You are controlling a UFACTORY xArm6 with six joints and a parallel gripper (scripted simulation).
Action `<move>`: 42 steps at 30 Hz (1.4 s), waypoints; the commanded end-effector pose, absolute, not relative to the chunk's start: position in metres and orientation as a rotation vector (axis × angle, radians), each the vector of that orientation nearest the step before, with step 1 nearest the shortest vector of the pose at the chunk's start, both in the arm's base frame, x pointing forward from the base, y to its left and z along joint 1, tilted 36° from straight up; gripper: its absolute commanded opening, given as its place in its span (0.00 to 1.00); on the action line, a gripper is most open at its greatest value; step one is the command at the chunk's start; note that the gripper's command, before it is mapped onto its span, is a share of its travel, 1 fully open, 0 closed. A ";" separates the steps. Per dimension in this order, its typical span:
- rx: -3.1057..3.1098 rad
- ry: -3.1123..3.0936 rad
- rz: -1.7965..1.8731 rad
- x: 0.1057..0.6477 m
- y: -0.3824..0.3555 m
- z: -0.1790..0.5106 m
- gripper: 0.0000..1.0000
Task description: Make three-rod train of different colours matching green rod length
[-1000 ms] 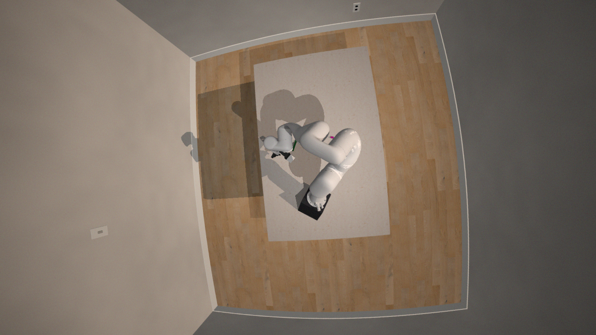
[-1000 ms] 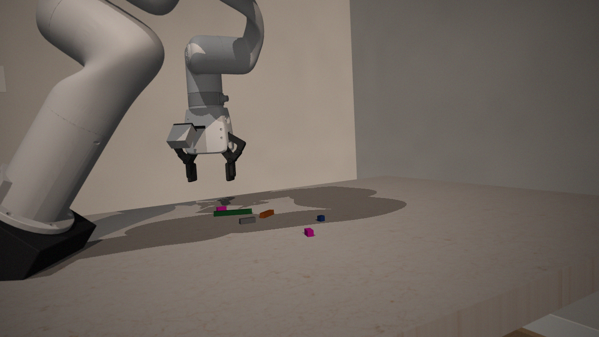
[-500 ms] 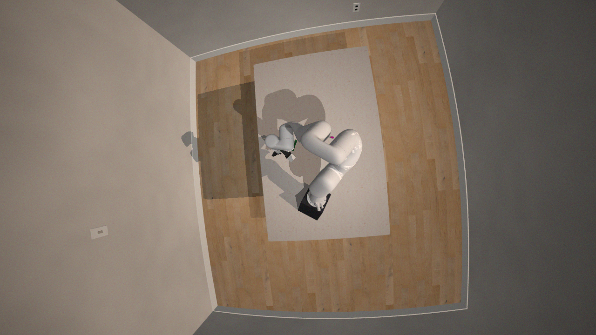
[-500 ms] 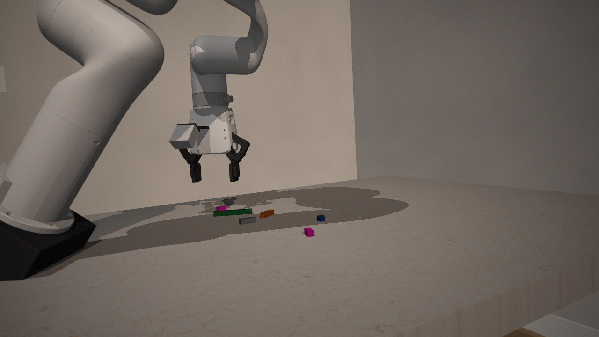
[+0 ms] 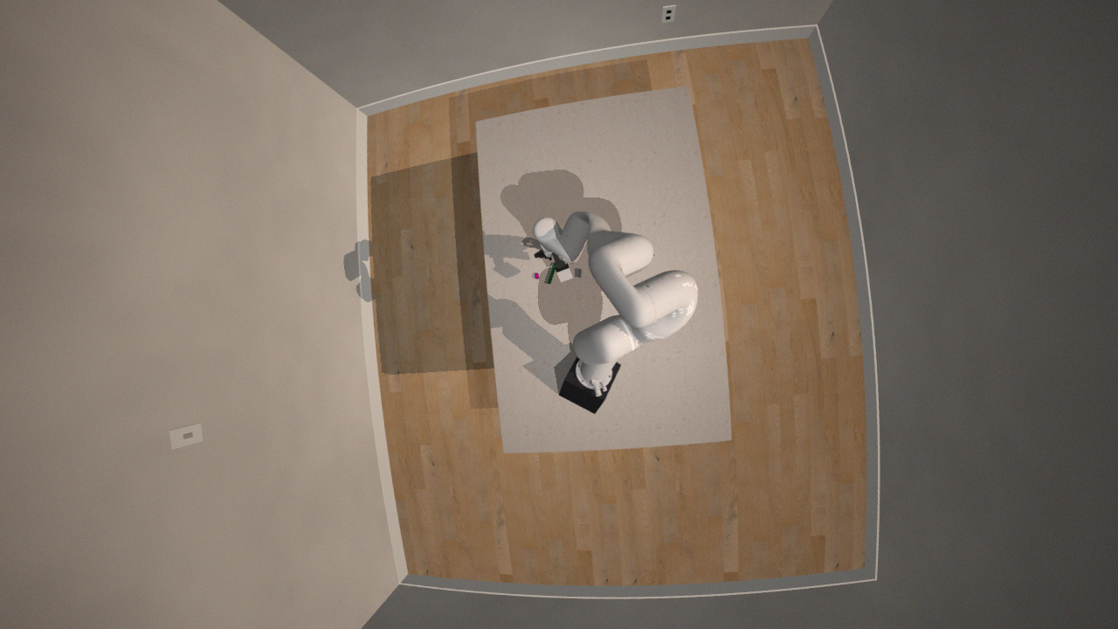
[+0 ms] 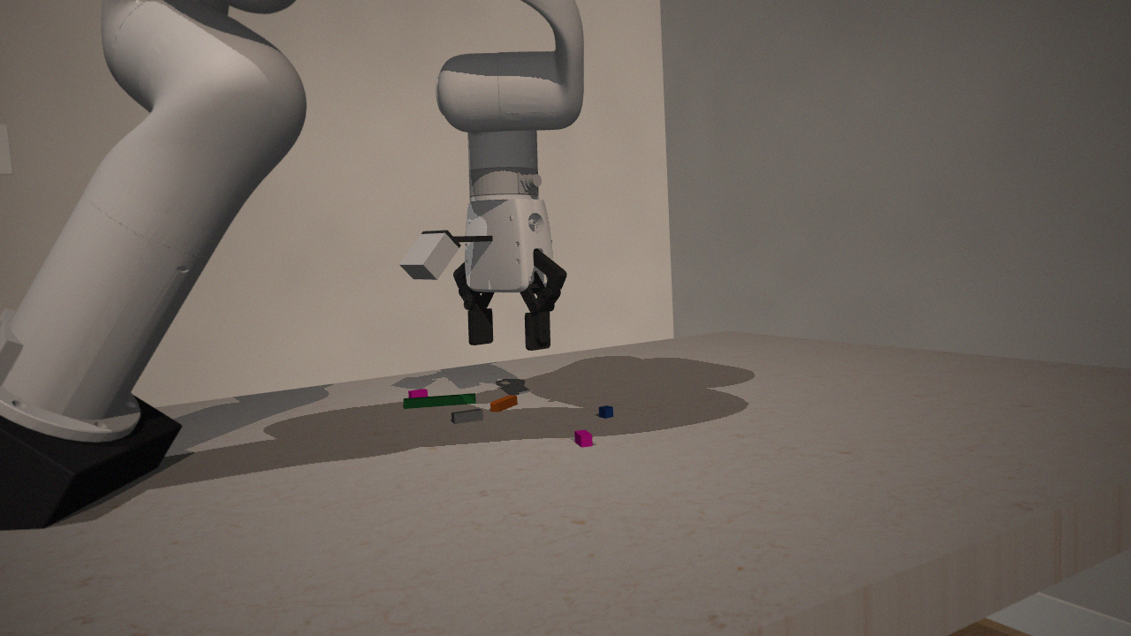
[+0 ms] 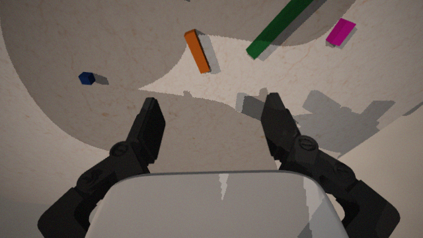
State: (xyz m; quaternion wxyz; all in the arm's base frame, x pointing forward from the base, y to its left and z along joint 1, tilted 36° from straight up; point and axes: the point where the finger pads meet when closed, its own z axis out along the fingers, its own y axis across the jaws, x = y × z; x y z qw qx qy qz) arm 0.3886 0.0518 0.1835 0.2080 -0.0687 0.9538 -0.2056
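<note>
My gripper (image 6: 508, 328) (image 7: 211, 108) is open and empty, high above the table. The green rod (image 5: 551, 273) (image 6: 439, 401) (image 7: 279, 30) lies flat. The orange rod (image 6: 504, 403) (image 7: 197, 51) lies apart from it, at another angle. The grey rod (image 5: 579, 273) (image 6: 466, 416) lies nearer the exterior camera than the green one. The blue rod (image 6: 605, 412) (image 7: 86, 79) lies alone. One magenta rod (image 5: 535, 275) (image 6: 418, 393) (image 7: 341, 32) lies beside the green rod, with a gap. Another magenta rod (image 6: 583, 439) lies alone, nearest the exterior camera. No rods touch. The arm hides some rods in the top view.
The rods lie on a pale table (image 5: 617, 422) (image 6: 791, 474). The arm's black base (image 5: 588, 395) (image 6: 71, 474) stands on it, to the left in the exterior view. Shadows of the arm cross the rod area.
</note>
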 end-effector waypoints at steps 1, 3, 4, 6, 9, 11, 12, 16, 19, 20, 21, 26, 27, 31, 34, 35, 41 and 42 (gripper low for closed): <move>-0.023 2.633 -0.522 0.397 0.018 0.207 1.00; 0.061 2.615 -0.505 0.399 0.000 0.218 1.00; 0.100 2.606 -0.498 0.399 -0.008 0.223 1.00; 0.162 2.588 -0.488 0.400 -0.021 0.231 1.00; 0.167 2.587 -0.487 0.400 -0.023 0.232 1.00; 0.167 2.587 -0.487 0.400 -0.023 0.232 1.00; 0.167 2.587 -0.487 0.400 -0.023 0.232 1.00; 0.167 2.587 -0.487 0.400 -0.023 0.232 1.00; 0.167 2.587 -0.487 0.400 -0.023 0.232 1.00; 0.167 2.587 -0.487 0.400 -0.023 0.232 1.00; 0.167 2.587 -0.487 0.400 -0.023 0.232 1.00; 0.167 2.587 -0.487 0.400 -0.023 0.232 1.00; 0.167 2.587 -0.487 0.400 -0.023 0.232 1.00; 0.167 2.587 -0.487 0.400 -0.023 0.232 1.00; 0.167 2.587 -0.487 0.400 -0.023 0.232 1.00; 0.167 2.587 -0.487 0.400 -0.023 0.232 1.00; 0.167 2.587 -0.487 0.400 -0.023 0.232 1.00; 0.167 2.587 -0.487 0.400 -0.023 0.232 1.00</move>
